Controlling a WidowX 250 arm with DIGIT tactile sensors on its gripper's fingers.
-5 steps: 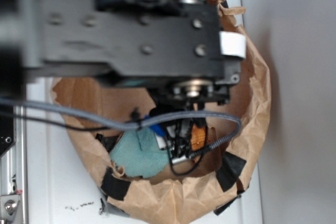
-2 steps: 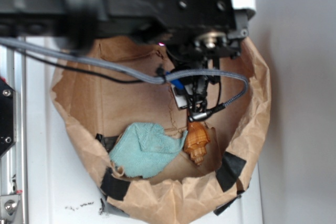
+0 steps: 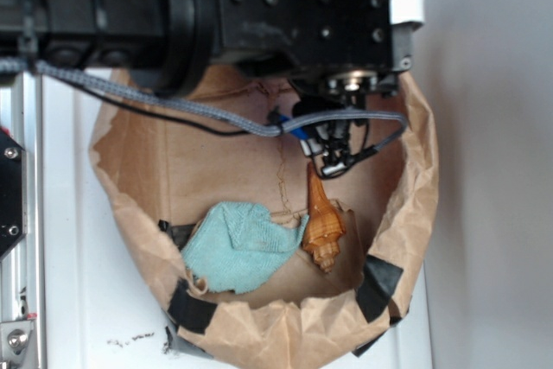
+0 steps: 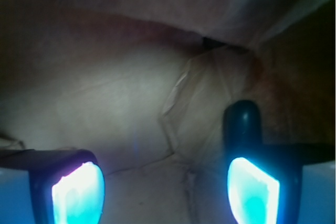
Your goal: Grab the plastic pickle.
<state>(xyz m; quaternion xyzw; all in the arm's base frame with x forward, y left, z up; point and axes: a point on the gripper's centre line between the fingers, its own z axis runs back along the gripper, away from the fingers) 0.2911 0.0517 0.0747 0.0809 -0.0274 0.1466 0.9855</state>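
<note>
Basically the arm is pulling away from the near part of the paper bag [image 3: 406, 239] toward its far rim. 1.0 s ago it was covering the teal cloth [image 3: 235, 246] and the orange shell [image 3: 321, 224]; now both are lying fully exposed near the bag's near edge, touching each other. They are sitting where they were 0.4 s ago.

The gripper [image 3: 333, 146] is hanging low by the far-right wall of the bag. In the wrist view the gripper [image 4: 165, 177] is showing 2 lit pads spread wide, with nothing between them but bare paper.

A dark rounded-end piece [image 4: 242, 121] is poking up just beyond the right pad [image 4: 252, 187]. I am judging it to be the plastic pickle, though dim light is hiding its colour. The exterior view is not showing it, since the arm is blocking that spot. So the reposition is putting the open jaws nearly on target but offset, with the piece sitting off to the right pad's side, not centred.

The bag floor is creased brown paper, with black tape patches [image 3: 378, 281] holding the rolled rim. The bag is resting on a white desk [image 3: 78, 300], with a metal rail [image 3: 17, 300] along the desk's left edge and a plain grey wall [image 3: 501, 170] to the right.
</note>
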